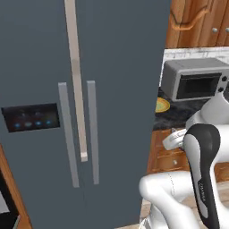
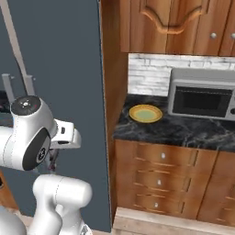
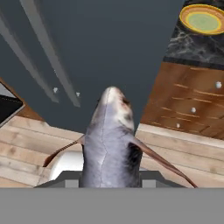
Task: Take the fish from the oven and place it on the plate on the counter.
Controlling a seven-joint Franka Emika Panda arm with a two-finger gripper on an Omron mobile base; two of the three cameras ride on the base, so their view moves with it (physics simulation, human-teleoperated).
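The fish [image 3: 109, 140] is grey with brown fins. The plate [image 2: 145, 113] is yellow-orange, on a black, white-veined counter [image 2: 183, 130].

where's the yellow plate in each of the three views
Left base view: plate at right of centre, a sliver past the fridge edge.
Right base view: middle, on the counter.
Hand view: top right corner.
Shared landmark: the grey fridge beside the counter.

arm [image 1: 203, 165]: glossy white rounded shells | dark grey-black joint bands | round dark cap with pale specks, left of right view
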